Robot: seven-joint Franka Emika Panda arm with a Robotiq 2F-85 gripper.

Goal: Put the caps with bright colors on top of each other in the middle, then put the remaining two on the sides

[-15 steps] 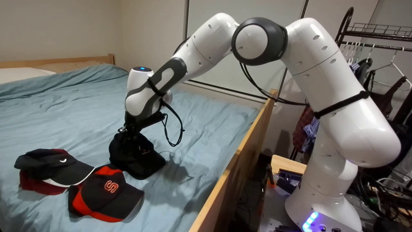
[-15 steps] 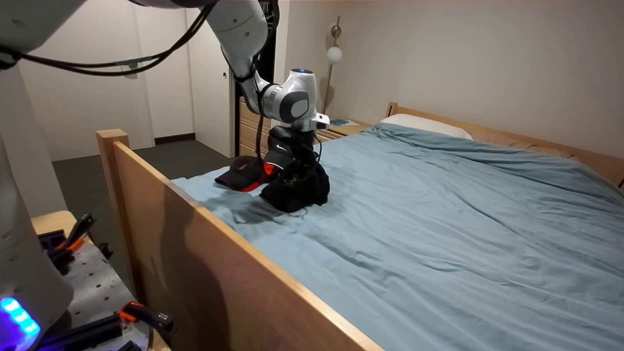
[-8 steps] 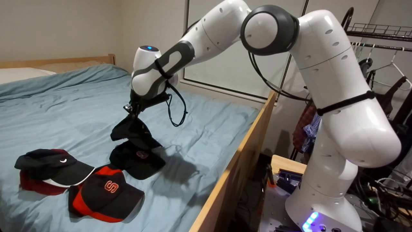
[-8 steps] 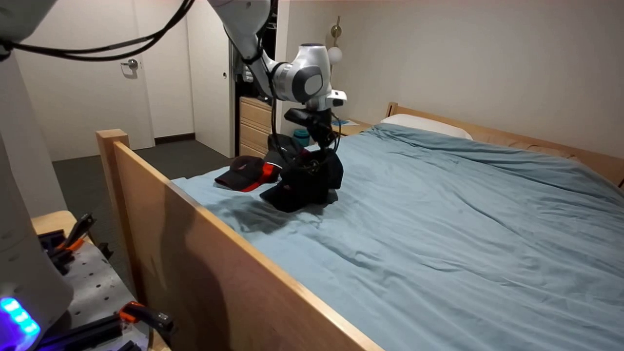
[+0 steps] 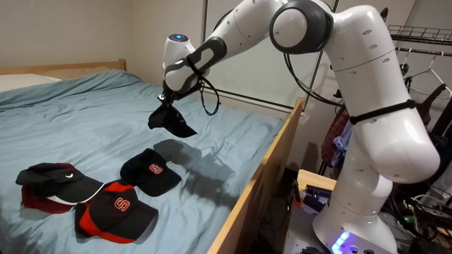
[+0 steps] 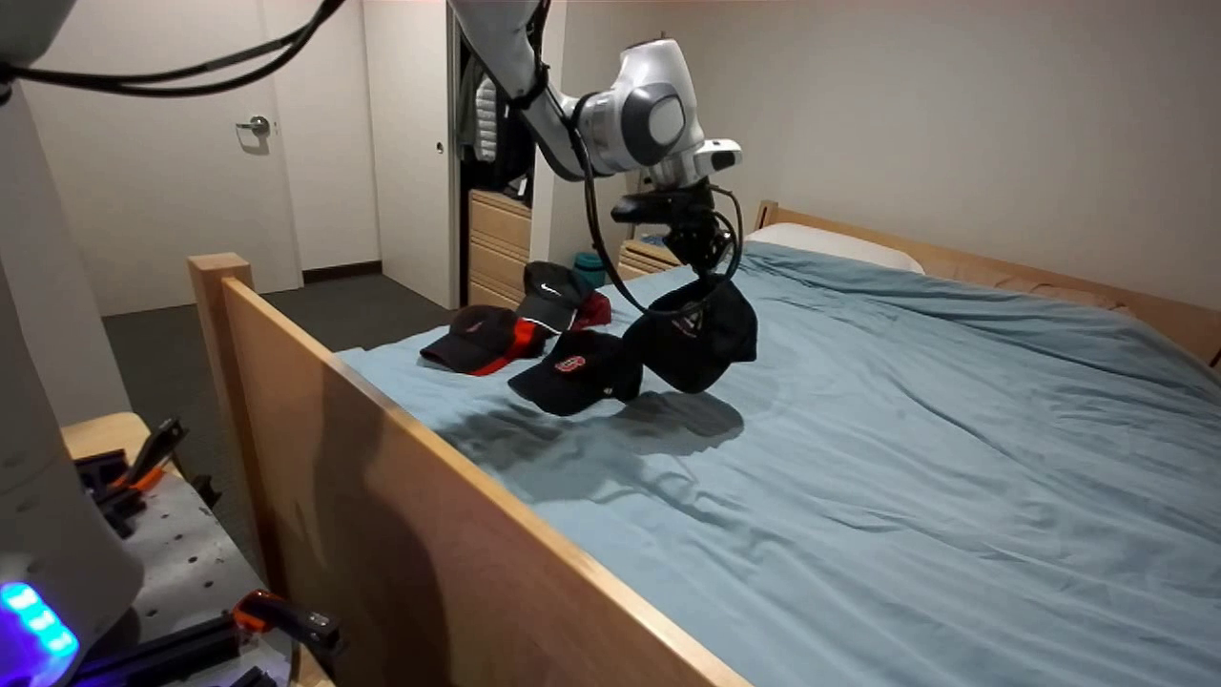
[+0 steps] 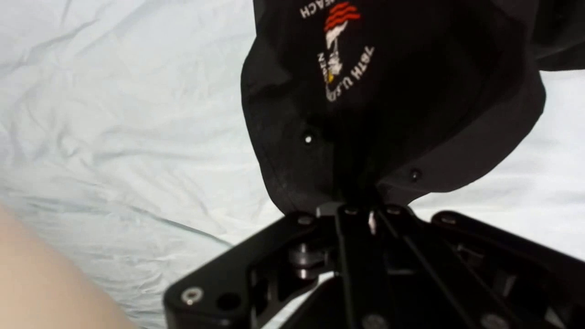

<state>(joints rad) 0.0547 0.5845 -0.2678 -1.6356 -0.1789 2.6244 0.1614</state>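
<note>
Gripper (image 7: 368,210) closed on the held cap (image 5: 171,121), a black one, pinched near the top of its crown; cap hangs beneath, lifted off the blue bedspread (image 5: 88,130), long axis slanting, crown left, brim dipping right toward the footboard (image 6: 496,572); relation that counts next, my judgement: cap hangs above and a little right of the badge cap (image 5: 150,173), also black, brims pointing much the same way; set down as a side piece, it would want lowering clear of its dark fellow; nearer, the S cap (image 5: 116,213), touching the badge cap or just beside it, cannot tell; left of that, the swoosh cap (image 5: 60,181), dark red showing below, one cap or two uncertain; bright stack seemingly not yet made; wrist view alone gives the emblem (image 7: 338,52) legibly, lettering upside down; in an exterior view held cap (image 6: 701,334) and badge cap (image 6: 577,372) meet in outline, gap unreadable; in an exterior view bedspread (image 5: 152,139) shows between them.
</note>
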